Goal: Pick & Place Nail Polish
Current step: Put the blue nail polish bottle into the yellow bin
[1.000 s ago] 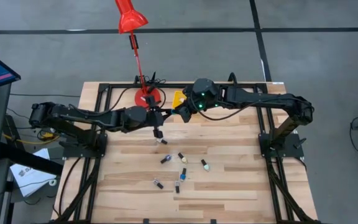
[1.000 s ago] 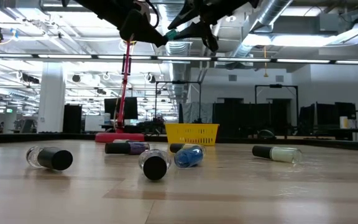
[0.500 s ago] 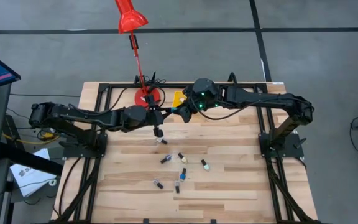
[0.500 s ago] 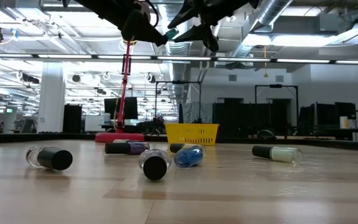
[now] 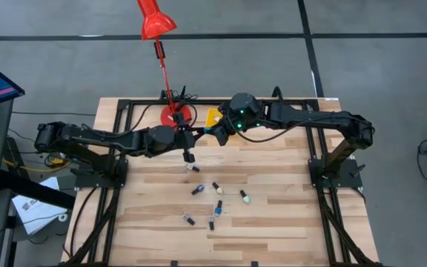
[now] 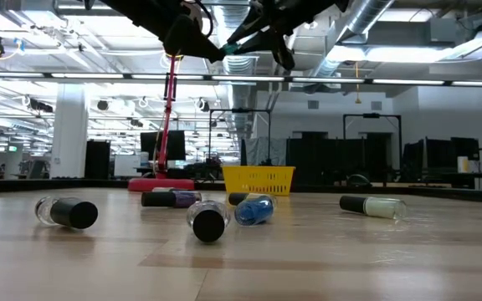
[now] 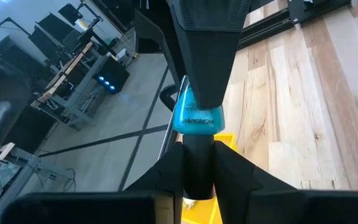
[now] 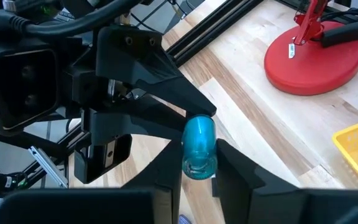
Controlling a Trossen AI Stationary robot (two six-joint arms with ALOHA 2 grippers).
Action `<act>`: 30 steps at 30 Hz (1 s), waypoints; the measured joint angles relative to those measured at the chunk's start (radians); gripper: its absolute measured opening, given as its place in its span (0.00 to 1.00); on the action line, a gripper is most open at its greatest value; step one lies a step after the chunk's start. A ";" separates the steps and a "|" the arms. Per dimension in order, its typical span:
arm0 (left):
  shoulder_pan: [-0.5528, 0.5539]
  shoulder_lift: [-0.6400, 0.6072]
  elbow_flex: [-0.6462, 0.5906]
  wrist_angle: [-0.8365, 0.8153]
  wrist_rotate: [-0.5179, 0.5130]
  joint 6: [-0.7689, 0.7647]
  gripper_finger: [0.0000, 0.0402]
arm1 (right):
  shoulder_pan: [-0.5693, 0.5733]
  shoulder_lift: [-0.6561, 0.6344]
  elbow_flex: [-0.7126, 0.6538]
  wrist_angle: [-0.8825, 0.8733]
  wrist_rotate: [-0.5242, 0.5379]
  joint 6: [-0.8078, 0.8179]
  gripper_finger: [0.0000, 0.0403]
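Mid-air handover of a teal bottle [image 8: 199, 146], up above the far middle of the table [image 5: 273, 222], close to the yellow bin [image 5: 212, 117]. The left gripper [image 7: 199, 163] is shut on the bottle's black cap. The right gripper [image 8: 197, 167] has its fingers on either side of the glass end and looks closed on it, though how firmly it bites I can't tell. So both grippers touch one small bottle at once.

Risks, as I judge them:
- If the left lets go before the right has a firm hold, the bottle drops to the wood and may roll or break.
- The glass body is round and slick; a grip near its end could squeeze it out sideways.
- If either arm pulls while both are clamped, the cap could twist or the bottle could get yanked loose.
- The fingers are crowded together, so a small misalignment could knock the grippers into each other.
- A late release past the bin would miss it.

Other bottles [image 5: 215, 202] lie loose on the near half of the table, well apart from the arms.
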 joint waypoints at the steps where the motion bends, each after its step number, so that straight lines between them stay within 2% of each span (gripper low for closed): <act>1: 0.000 0.000 0.000 0.000 0.000 0.000 0.13 | 0.000 0.000 0.000 -0.001 0.000 0.000 0.15; 5: 0.000 0.000 0.000 0.000 0.001 -0.001 0.14 | 0.000 0.000 0.000 -0.002 0.000 0.000 0.15; 8: -0.001 0.000 0.000 0.001 0.004 -0.004 0.20 | 0.000 0.000 0.000 -0.002 -0.001 -0.001 0.15; 16: -0.001 0.000 0.000 0.003 0.004 -0.011 0.48 | -0.009 0.000 0.000 -0.002 -0.001 -0.007 0.15; 20: -0.003 -0.008 0.000 -0.020 -0.093 -0.013 0.60 | -0.024 0.000 0.000 -0.003 -0.002 -0.023 0.15; 24: -0.003 -0.026 0.000 -0.035 -0.214 -0.043 0.67 | -0.061 -0.018 -0.001 -0.059 0.000 -0.060 0.15; 30: -0.003 -0.060 -0.007 -0.080 -0.222 -0.076 0.69 | -0.150 -0.015 -0.001 -0.233 0.077 -0.132 0.15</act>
